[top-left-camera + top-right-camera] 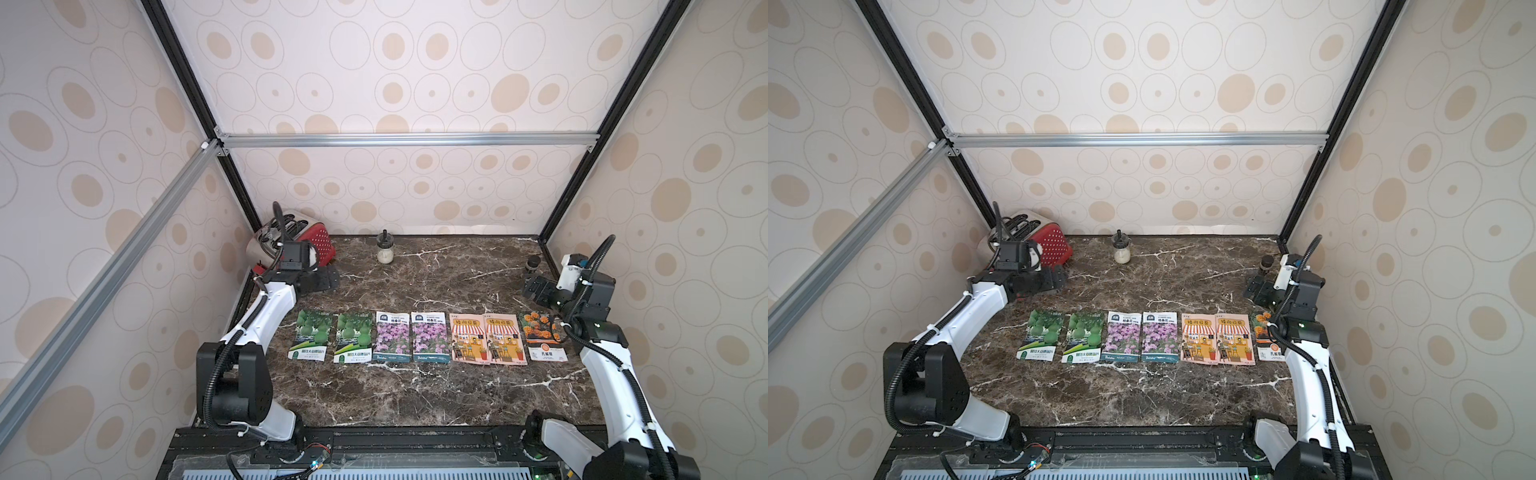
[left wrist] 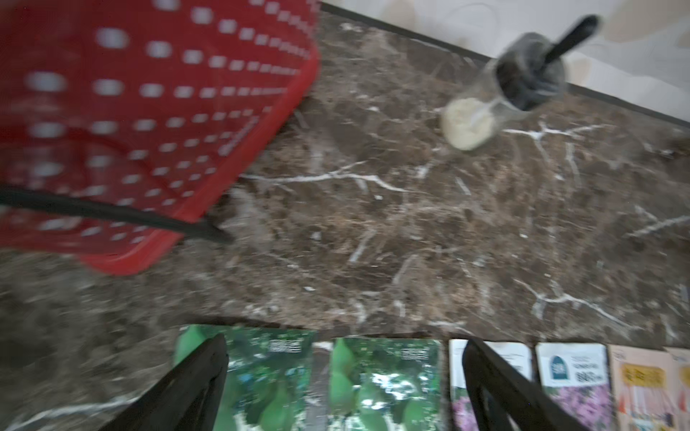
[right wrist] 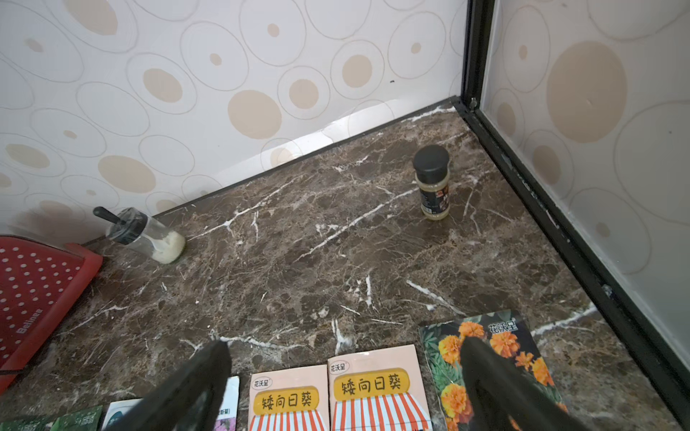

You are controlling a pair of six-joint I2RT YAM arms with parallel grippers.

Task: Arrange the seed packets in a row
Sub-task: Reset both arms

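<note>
Several seed packets lie flat in one row across the marble table [image 1: 415, 395]. From left to right they are two green gourd packets [image 1: 311, 334] [image 1: 353, 337], two purple flower packets [image 1: 391, 336] [image 1: 431, 336], two peach shop-front packets [image 1: 468, 337] [image 1: 505, 338] and an orange marigold packet [image 1: 542, 336]. My left gripper [image 1: 328, 282] [image 2: 344, 341] hovers behind the gourd packets, open and empty. My right gripper [image 1: 534, 289] [image 3: 343, 344] hovers behind the row's right end, open and empty. The right arm covers part of the marigold packet [image 1: 1262, 332] in a top view.
A red toaster [image 1: 307, 241] stands in the back left corner, close behind my left wrist. A small glass jar [image 1: 385, 249] sits by the back wall. A spice jar with a black cap [image 3: 432, 183] stands near the back right corner. Walls close three sides.
</note>
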